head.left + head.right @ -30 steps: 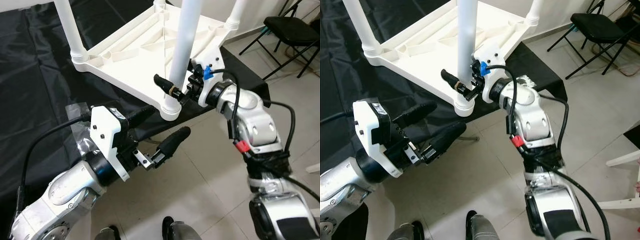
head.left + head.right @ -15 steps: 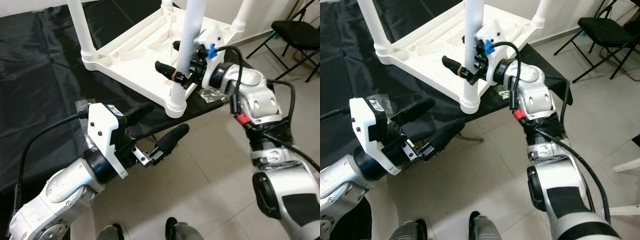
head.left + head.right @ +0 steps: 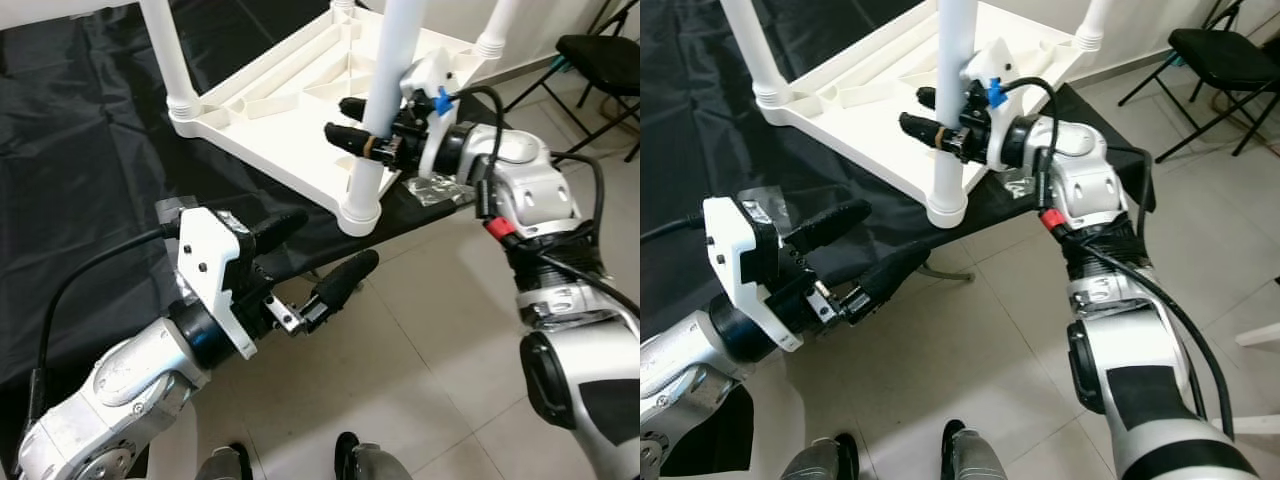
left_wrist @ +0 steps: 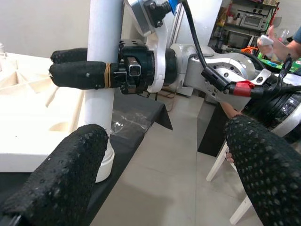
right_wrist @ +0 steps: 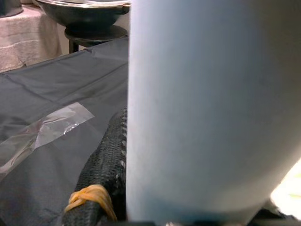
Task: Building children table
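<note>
The white plastic children's table (image 3: 262,88) lies upside down on a surface draped in black cloth, its legs pointing up. My right gripper (image 3: 338,120) is shut on the nearest table leg (image 3: 388,80), one black finger before it and one behind, a little above the corner socket (image 3: 358,215). The right wrist view is close on the leg (image 5: 202,108), with a finger (image 5: 101,174) wearing a yellow band beside it. My left gripper (image 3: 335,237) hangs open below the table's near corner, over the floor, holding nothing; its fingers (image 4: 61,174) frame the leg.
A black folding chair (image 3: 600,60) stands at the back right. A clear plastic bag (image 3: 435,188) lies on the black cloth (image 3: 90,150) by the corner. Tiled floor (image 3: 440,340) spreads in front. A person (image 4: 287,44) stands far off in the left wrist view.
My right gripper now sits higher on the leg, farther above the socket. The camera has shifted a little. The left gripper has stayed open in the same place.
</note>
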Tool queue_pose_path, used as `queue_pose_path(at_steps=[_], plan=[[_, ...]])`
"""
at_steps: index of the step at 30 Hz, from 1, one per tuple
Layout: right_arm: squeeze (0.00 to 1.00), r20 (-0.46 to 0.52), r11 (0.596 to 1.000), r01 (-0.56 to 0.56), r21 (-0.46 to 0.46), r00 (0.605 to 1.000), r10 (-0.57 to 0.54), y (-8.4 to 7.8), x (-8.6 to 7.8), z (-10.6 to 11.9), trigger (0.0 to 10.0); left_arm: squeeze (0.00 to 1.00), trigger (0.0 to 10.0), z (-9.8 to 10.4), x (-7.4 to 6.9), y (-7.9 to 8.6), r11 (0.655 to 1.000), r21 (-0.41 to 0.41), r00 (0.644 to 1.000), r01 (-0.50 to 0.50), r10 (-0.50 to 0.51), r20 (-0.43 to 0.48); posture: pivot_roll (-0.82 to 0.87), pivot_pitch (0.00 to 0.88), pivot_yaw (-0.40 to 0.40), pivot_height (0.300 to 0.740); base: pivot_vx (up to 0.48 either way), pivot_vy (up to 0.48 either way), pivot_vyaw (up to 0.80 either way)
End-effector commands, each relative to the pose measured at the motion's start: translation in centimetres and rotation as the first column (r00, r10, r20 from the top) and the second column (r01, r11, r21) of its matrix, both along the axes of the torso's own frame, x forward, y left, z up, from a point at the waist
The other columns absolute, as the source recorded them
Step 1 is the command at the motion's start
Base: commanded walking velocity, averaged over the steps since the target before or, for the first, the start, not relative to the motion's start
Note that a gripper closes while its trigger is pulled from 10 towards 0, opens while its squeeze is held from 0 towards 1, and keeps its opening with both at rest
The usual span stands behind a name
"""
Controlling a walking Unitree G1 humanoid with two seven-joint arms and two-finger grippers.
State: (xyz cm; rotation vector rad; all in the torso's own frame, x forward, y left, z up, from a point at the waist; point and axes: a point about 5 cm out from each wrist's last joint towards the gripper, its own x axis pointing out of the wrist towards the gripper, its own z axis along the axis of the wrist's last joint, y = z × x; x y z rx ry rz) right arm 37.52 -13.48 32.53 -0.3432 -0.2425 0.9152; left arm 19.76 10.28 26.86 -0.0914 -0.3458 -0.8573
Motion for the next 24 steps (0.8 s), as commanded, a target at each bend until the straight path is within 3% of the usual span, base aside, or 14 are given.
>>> queue_pose_path(at_steps=[1, 2, 4, 6, 7, 8, 9, 15, 17, 18, 20, 21, 22, 24], plan=[[0.00, -0.005, 0.996, 0.060, -0.059, 0.998, -0.060, -0.5, 0.0, -1.1, 0.0, 0.00, 10.0, -0.1, -0.5, -0.3, 0.999, 0.006, 0.999, 0.031, -0.031, -0.005, 0.06, 0.311, -0.061, 0.740, 0.000, 0.000, 0.00], [0.00, 0.000, 0.970, 0.242, 0.008, 0.970, -0.242, -0.3, 0.3, -2.3, 0.0, 0.00, 10.0, -0.1, -0.6, -0.3, 0.999, 0.007, 0.999, 0.032, -0.032, -0.006, 0.07, 0.313, -0.081, 0.740, 0.000, 0.000, 0.00], [0.00, 0.000, 0.970, 0.242, 0.008, 0.970, -0.242, -0.3, 0.3, -2.3, 0.0, 0.00, 10.0, -0.1, -0.6, -0.3, 0.999, 0.007, 0.999, 0.032, -0.032, -0.006, 0.07, 0.313, -0.081, 0.740, 0.000, 0.000, 0.00], [0.00, -0.195, 0.616, 0.720, 0.320, 0.686, -0.701, -0.2, -0.4, -6.8, 0.0, 0.00, 10.0, -0.2, -0.5, -0.3, 1.000, 0.002, 1.000, 0.028, -0.028, -0.007, 0.08, 0.297, -0.062, 0.740, 0.000, 0.000, 0.00], [0.00, -0.195, 0.616, 0.720, 0.320, 0.686, -0.701, -0.2, -0.4, -6.8, 0.0, 0.00, 10.0, -0.2, -0.5, -0.3, 1.000, 0.002, 1.000, 0.028, -0.028, -0.007, 0.08, 0.297, -0.062, 0.740, 0.000, 0.000, 0.00], [0.00, -0.286, 0.495, 0.804, 0.330, 0.585, -0.759, 0.9, -0.4, -8.8, 0.0, 0.00, 10.0, -0.2, -0.4, -0.4, 0.999, -0.001, 0.999, 0.032, -0.032, -0.008, 0.08, 0.280, -0.054, 0.740, 0.000, 0.000, 0.00], [0.00, -0.332, 0.468, 0.824, 0.318, 0.559, -0.759, 2.0, 0.4, -9.6, 0.0, 0.00, 10.0, -0.1, -0.4, -0.7, 0.999, -0.014, 0.999, 0.045, -0.045, -0.008, 0.08, 0.290, -0.037, 0.740, 0.000, 0.000, 0.00], [0.00, -0.305, 0.477, 0.821, 0.314, 0.563, -0.768, 2.4, 2.6, -8.1, 0.0, 0.00, 10.0, -0.1, -0.3, -1.1, 0.997, -0.016, 0.997, 0.072, -0.072, -0.010, 0.07, 0.275, -0.023, 0.740, 0.000, 0.000, 0.00], [0.00, -0.332, 0.529, 0.776, 0.344, 0.628, -0.704, 3.3, 2.8, -7.0, 10.0, 0.00, 10.0, -0.1, -0.3, -1.2, 0.997, -0.023, 0.997, 0.078, -0.078, -0.011, 0.06, 0.277, -0.026, 0.740, 0.000, 0.000, 0.00], [0.00, -0.332, 0.529, 0.776, 0.344, 0.628, -0.704, 3.3, 2.8, -7.0, 10.0, 0.00, 10.0, -0.1, -0.3, -1.2, 0.997, -0.023, 0.997, 0.078, -0.078, -0.011, 0.06, 0.277, -0.026, 0.740, 0.000, 0.000, 0.00], [0.00, -0.297, 0.620, 0.688, 0.376, 0.724, -0.623, 4.5, 2.4, -5.9, 10.0, 0.00, 10.0, 0.0, -0.3, -1.2, 0.997, -0.024, 0.997, 0.077, -0.077, -0.010, 0.06, 0.285, -0.023, 0.740, 0.000, 0.000, 0.00], [0.29, -0.275, 0.691, 0.604, 0.396, 0.797, -0.539, 5.2, 1.9, -5.3, 10.0, 0.00, 10.0, 0.0, -0.3, -1.2, 0.997, -0.023, 0.997, 0.076, -0.076, -0.010, 0.05, 0.289, -0.028, 0.740, 0.000, 0.000, 0.00], [1.00, -0.255, 0.737, 0.533, 0.416, 0.846, -0.467, 5.4, 1.3, -4.8, 10.0, 0.00, 10.0, -0.1, -0.3, -1.2, 0.997, -0.023, 0.997, 0.075, -0.075, -0.011, 0.05, 0.293, -0.028, 0.740, 0.000, 0.000, 0.00], [1.00, -0.244, 0.744, 0.499, 0.443, 0.866, -0.436, 5.6, 0.3, -4.3, 10.0, 0.00, 10.0, -0.1, -0.4, -1.2, 0.997, -0.024, 0.997, 0.074, -0.074, -0.012, 0.05, 0.294, -0.030, 0.740, 0.000, 0.000, 0.00]])
